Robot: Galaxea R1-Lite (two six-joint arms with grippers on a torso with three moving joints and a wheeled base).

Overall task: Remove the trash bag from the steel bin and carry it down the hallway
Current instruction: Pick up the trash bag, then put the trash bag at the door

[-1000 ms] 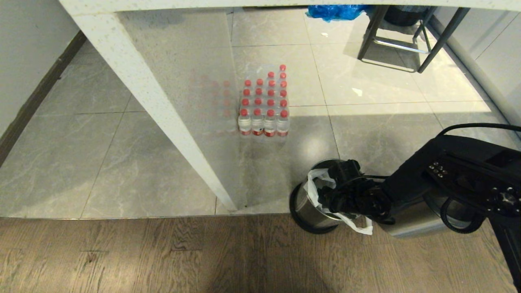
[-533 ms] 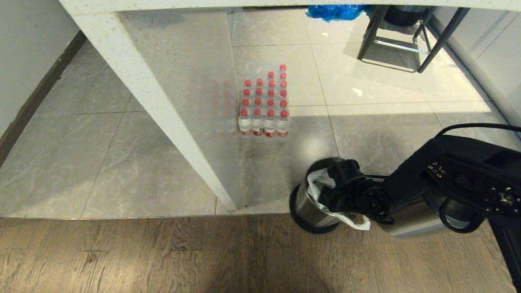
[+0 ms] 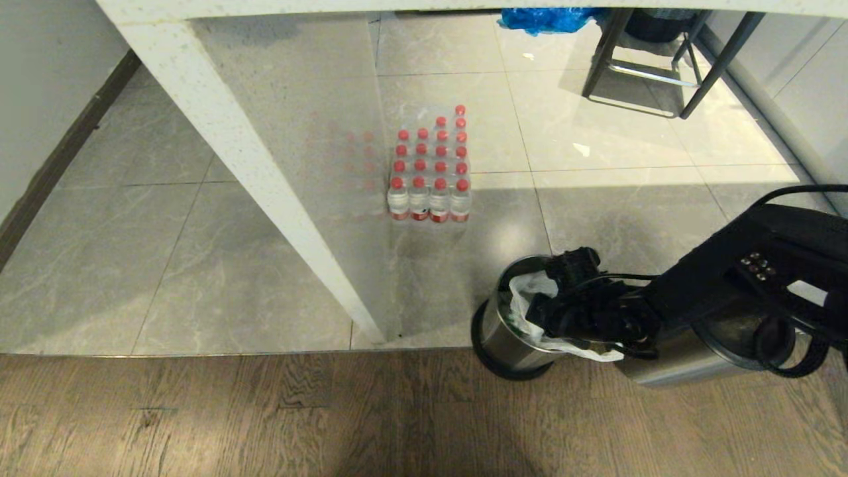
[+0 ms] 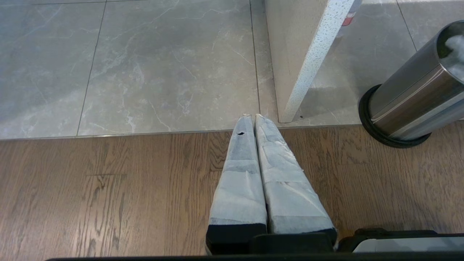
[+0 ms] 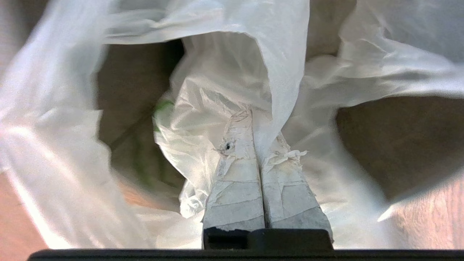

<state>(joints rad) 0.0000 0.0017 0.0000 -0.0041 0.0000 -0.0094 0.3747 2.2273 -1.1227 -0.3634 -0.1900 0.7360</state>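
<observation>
The steel bin point(image 3: 498, 334) stands on the floor at the right, where grey tile meets wood, and also shows in the left wrist view point(image 4: 409, 101). The white crinkly trash bag point(image 3: 528, 296) lines it and spills over its near rim. My right gripper point(image 3: 544, 317) reaches into the bin's mouth from the right. In the right wrist view a fold of the trash bag point(image 5: 224, 83) is pinched between the taped fingers of the shut right gripper point(image 5: 259, 125). My left gripper point(image 4: 253, 116) hangs shut and empty over the wood floor, left of the bin. The hallway is out of view.
A white speckled table leg point(image 3: 265, 192) slants down just left of the bin. A shrink-wrapped pack of red-capped water bottles point(image 3: 430, 172) stands on the tiles behind it. Stool legs point(image 3: 646, 66) and a blue bag point(image 3: 543, 18) are at the far right. A larger steel container point(image 3: 676, 364) sits under my right arm.
My right arm has drawn a little to the right and upward at the bin's mouth. The bag's overhanging edge has shifted right with it and bunched round the gripper.
</observation>
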